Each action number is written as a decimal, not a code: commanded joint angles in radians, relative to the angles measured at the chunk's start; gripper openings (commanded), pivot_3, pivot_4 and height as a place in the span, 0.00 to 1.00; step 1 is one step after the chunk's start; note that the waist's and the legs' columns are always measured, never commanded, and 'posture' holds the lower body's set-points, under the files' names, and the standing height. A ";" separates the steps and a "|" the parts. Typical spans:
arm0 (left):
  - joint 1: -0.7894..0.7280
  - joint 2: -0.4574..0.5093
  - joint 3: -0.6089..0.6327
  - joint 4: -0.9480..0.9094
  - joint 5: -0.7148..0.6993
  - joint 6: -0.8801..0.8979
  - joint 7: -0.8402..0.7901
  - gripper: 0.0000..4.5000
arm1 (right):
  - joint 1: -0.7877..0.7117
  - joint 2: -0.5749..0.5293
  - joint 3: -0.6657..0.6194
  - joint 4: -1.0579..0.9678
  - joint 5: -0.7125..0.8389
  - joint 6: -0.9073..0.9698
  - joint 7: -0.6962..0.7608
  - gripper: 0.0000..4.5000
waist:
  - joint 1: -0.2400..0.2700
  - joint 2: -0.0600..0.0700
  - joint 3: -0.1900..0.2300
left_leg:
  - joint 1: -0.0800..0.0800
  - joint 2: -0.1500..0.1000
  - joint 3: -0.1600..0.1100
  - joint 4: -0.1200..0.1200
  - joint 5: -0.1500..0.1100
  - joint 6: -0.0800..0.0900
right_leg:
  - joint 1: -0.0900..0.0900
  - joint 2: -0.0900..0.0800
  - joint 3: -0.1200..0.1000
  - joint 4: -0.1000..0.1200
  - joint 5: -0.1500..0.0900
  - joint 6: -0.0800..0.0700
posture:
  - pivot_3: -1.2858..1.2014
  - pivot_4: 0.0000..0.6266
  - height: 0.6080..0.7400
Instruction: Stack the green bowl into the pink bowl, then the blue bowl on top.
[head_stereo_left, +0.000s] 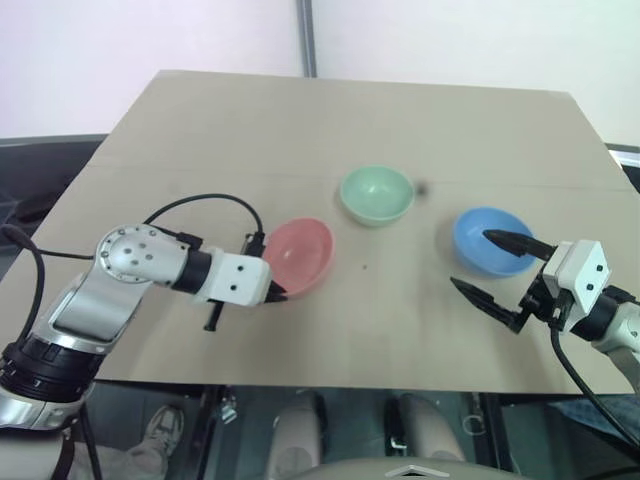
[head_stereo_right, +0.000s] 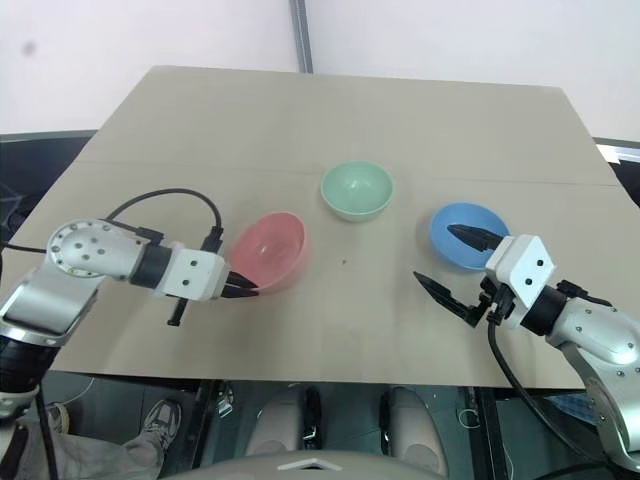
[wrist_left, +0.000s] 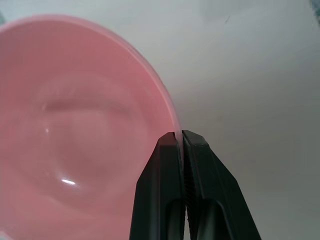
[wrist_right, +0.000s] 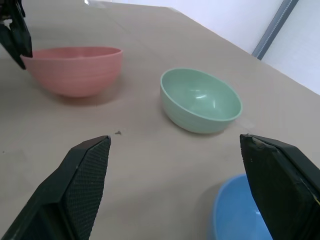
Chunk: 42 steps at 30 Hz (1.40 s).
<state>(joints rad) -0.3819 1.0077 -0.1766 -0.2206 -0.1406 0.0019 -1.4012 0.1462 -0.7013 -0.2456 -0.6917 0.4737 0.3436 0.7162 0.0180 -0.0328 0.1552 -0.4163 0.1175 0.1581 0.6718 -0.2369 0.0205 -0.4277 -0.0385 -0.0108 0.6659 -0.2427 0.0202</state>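
Note:
The pink bowl (head_stereo_left: 300, 255) sits left of centre on the table and looks tipped, its opening facing left. My left gripper (head_stereo_left: 277, 293) is shut on its near rim; in the left wrist view the two fingers (wrist_left: 170, 165) pinch the thin pink edge between them. The green bowl (head_stereo_left: 376, 194) stands upright farther back at centre. To the right is the blue bowl (head_stereo_left: 480, 245). My right gripper (head_stereo_left: 471, 260) is open at the blue bowl's near side, one finger over the bowl, the other in front of it, holding nothing.
All three bowls rest on a tan tabletop (head_stereo_left: 250, 130) whose front edge lies just below both arms. A black cable (head_stereo_left: 210, 200) loops above my left wrist. A small dark speck (head_stereo_left: 422, 188) lies beside the green bowl.

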 joint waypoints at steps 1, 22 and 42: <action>-0.080 -0.051 -0.065 -0.034 0.002 -0.002 -0.032 0.01 | -0.014 0.001 -0.004 -0.032 -0.001 -0.014 -0.008 1.00 | -0.003 0.000 0.000 | 0.000 0.000 0.000 0.000 0.000 0.000 | 0.000 0.000 0.000 0.000 0.000 0.000 | 0.52 0.24 1.00; -0.304 -0.123 -0.019 0.115 -0.039 0.084 -0.047 0.75 | 0.002 0.007 0.006 -0.070 -0.001 -0.002 -0.052 1.00 | -0.007 0.001 -0.001 | 0.000 0.000 -0.003 0.000 0.000 0.000 | -0.001 0.003 0.002 0.000 0.002 0.003 | 0.52 0.24 1.00; -0.770 -0.394 -0.261 0.941 0.471 -0.553 0.295 0.75 | 0.012 -0.010 -0.022 -0.127 0.001 0.075 -0.090 1.00 | -0.001 0.001 -0.001 | -0.003 -0.001 -0.003 -0.001 0.000 0.000 | -0.001 0.003 0.001 -0.002 0.002 0.003 | 0.52 0.24 1.00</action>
<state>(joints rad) -1.1076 0.6229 -0.4378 0.6894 0.3248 -0.4945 -1.1152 0.1495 -0.7031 -0.2203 -0.7615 0.4727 0.4149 0.6417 0.0171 -0.0319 0.1545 -0.4192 0.1164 0.1548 0.6711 -0.2370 0.0204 -0.4292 -0.0353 -0.0093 0.6643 -0.2407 0.0236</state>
